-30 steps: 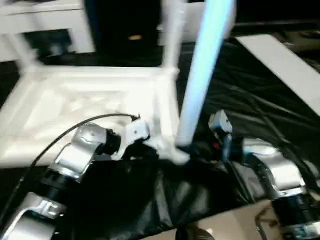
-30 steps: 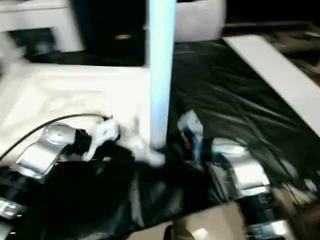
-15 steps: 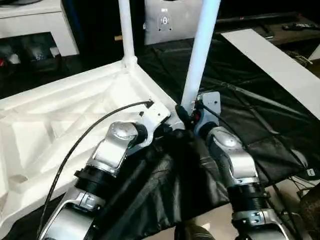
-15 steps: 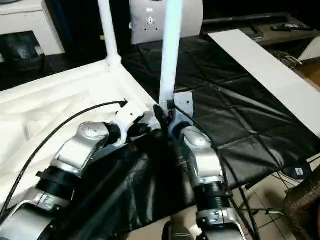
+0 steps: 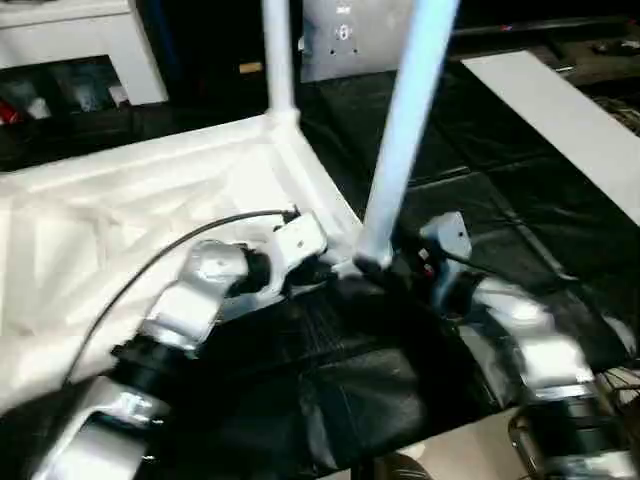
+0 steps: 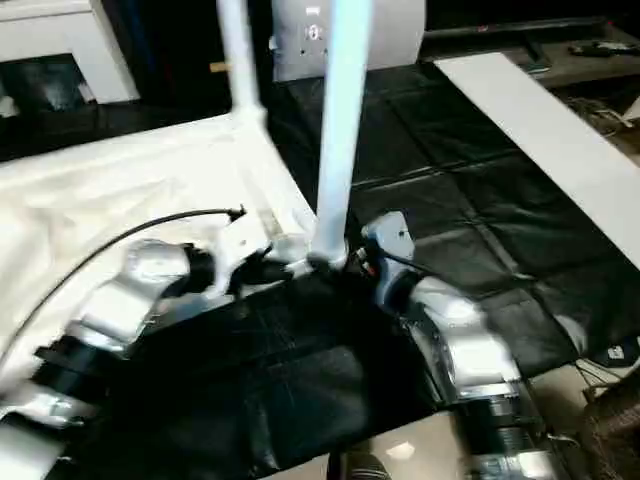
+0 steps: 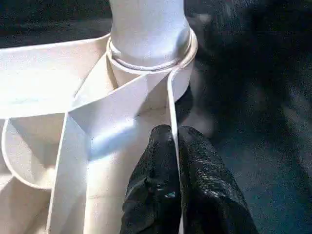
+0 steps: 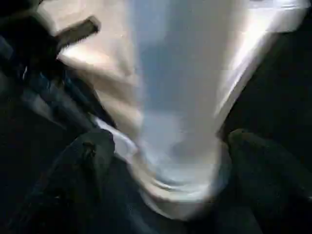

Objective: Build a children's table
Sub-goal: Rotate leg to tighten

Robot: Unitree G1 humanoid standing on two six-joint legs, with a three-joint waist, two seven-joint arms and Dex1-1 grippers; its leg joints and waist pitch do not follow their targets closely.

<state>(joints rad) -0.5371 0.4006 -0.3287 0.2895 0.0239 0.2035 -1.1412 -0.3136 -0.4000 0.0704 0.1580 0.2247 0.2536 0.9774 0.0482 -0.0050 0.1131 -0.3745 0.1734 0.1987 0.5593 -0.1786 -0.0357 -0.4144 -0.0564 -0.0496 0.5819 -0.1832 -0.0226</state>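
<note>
Nearest us, the silver forearms lead up to the grippers at the tabletop's (image 5: 120, 215) near corner socket (image 7: 183, 68). We turn to the left wrist view: the left gripper (image 7: 174, 146) is pinched on the thin rim wall just beside that socket, one black finger on each side. In the right wrist view the right gripper (image 8: 165, 146) straddles the foot of the near leg (image 5: 405, 130), fingers spread wide and apart from the tube (much blurred there). That leg stands upright in the socket, its top cut off. Beyond it, a second leg (image 6: 238, 60) rises from the far corner. The upturned tabletop lies on black sheeting (image 6: 420, 150).
</note>
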